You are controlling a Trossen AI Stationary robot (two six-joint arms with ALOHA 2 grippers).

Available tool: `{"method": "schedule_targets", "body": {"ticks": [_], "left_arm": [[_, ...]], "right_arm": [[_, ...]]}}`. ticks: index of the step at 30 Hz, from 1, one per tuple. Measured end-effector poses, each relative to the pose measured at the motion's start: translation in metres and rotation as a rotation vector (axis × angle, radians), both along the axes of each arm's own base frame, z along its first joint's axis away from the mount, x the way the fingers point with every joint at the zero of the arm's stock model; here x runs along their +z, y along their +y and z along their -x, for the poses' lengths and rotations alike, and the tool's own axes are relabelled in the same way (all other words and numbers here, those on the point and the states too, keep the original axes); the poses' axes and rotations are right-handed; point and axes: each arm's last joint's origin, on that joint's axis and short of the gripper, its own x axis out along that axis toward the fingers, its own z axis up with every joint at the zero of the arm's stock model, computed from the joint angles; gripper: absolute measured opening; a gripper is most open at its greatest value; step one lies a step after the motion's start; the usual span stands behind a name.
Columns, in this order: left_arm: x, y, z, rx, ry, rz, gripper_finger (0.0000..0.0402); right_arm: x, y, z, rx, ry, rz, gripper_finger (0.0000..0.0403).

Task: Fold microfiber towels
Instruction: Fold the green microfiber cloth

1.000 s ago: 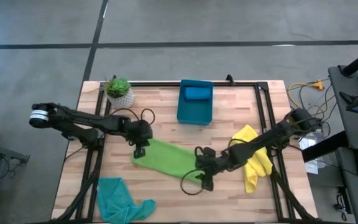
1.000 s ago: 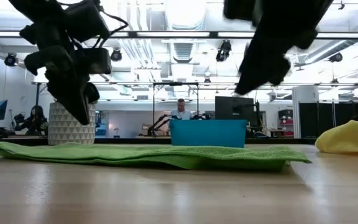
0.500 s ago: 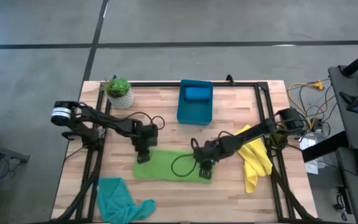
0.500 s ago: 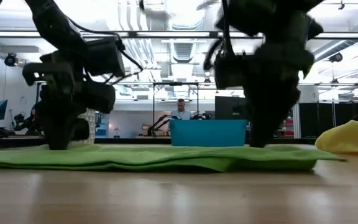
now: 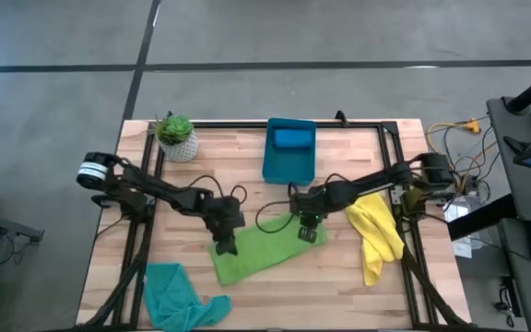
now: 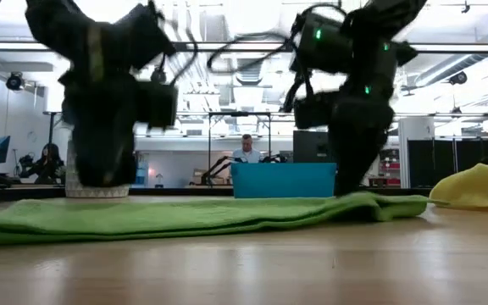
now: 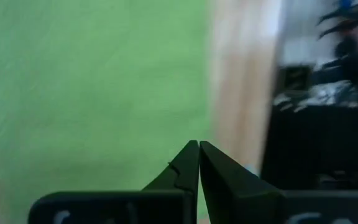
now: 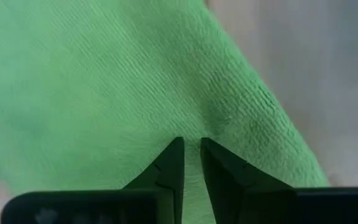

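A robotics lab or workshop: a wooden surface (image 5: 247,295) stands on a bare concrete floor (image 5: 63,55). Beyond it, at twelve o'clock, an open hall holds ceiling ducts (image 6: 252,68), monitors (image 6: 312,146) and a seated person (image 6: 246,150).

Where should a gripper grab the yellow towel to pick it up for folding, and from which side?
Judging by its pose, grip the yellow towel at its long tail, which trails toward the table's near edge. It lies folded and creased, like the bunched middle. Come straight down from above; the right gripper is nearest.
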Motion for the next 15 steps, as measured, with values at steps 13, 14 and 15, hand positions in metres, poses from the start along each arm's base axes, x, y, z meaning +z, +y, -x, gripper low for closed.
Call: {"method": "schedule_targets", "body": {"ticks": [13, 14, 15], "left_arm": [[0.057, 0.0, -0.039, 0.023, -0.297, -0.251, 0.0], [0.05, -0.001, -0.05, -0.012, -0.294, -0.284, 0.0], [0.045, -0.002, -0.062, -0.054, -0.309, -0.323, 0.0]], "right_arm": [[0.086, 0.081, 0.043, -0.198, -0.39, -0.007, 0.0044], [0.09, 0.09, 0.047, -0.205, -0.431, -0.003, 0.0044], [0.097, 0.097, 0.052, -0.215, -0.479, 0.0, 0.0044]]}}
